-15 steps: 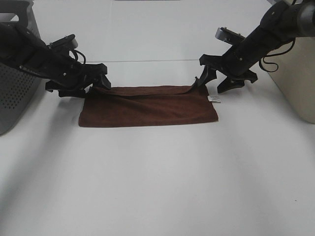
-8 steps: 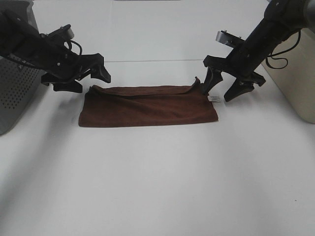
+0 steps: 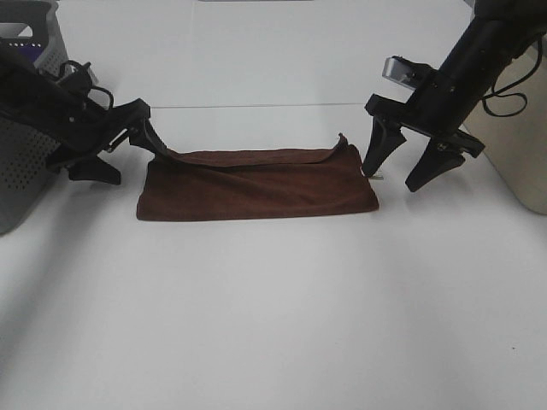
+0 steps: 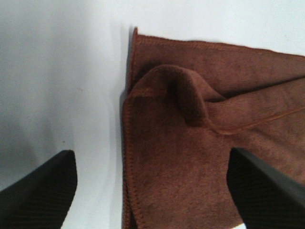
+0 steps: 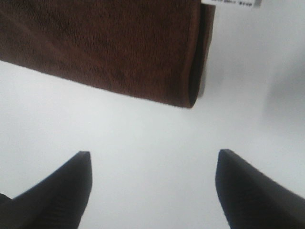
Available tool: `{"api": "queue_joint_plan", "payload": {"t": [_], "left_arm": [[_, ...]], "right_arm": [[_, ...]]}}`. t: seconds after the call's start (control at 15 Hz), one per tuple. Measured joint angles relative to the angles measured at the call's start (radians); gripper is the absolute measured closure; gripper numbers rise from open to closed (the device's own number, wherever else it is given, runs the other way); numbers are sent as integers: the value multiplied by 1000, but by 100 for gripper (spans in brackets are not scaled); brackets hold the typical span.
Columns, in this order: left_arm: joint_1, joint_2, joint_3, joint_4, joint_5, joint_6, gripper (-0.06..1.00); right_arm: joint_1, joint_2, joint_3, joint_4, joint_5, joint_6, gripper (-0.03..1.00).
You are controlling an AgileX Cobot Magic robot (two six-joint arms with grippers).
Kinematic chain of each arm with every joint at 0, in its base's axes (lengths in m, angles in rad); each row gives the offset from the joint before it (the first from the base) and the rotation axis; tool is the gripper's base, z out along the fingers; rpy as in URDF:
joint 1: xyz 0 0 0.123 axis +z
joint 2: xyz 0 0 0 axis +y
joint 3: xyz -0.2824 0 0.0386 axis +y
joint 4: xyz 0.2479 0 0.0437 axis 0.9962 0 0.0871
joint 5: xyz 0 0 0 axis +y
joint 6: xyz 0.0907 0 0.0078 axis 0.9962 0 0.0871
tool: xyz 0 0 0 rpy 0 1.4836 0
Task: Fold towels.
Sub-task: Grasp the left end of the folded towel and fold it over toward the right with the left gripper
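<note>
Left gripper (image 3: pixel 126 155): your jaws stand apart, mid-left of frame, at the towel (image 3: pixel 256 190) corner.
Right gripper (image 3: pixel 395 173): jaws apart, beside towel's right end.

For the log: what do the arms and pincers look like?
The left arm and right arm are matte black, no markings visible. The left pincer and right pincer each have two long tapered black fingers with finely ribbed surfaces. Black cables loop near both wrists; a grey block sits on the right wrist.

No legible print on towel (image 3: pixel 256 184) tag (image 5: pixel 231 2)
</note>
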Motion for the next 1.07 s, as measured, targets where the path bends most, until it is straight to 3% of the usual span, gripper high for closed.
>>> {"api": "queue_joint_plan", "payload": {"t": [0.27,0.53,0.67,0.87,1.07], "left_arm": [[-3,45,-10,-80,-3,34,19],[-73,58,-10,-146,-50,126,24],[-86,63,-10,-149,-63,126,39],[-73,78,-9,-129,-71,112,85],[-71,52,-9,-99,-54,110,92]], "right_arm": [[0,-180,187,-9,-3,0,26],[0,-394,364,-14,-62,0,26],[0,-493,463,-14,-72,0,26],[0,-638,613,-17,-116,0,26],[0,-787,762,-22,-150,0,26]]}}
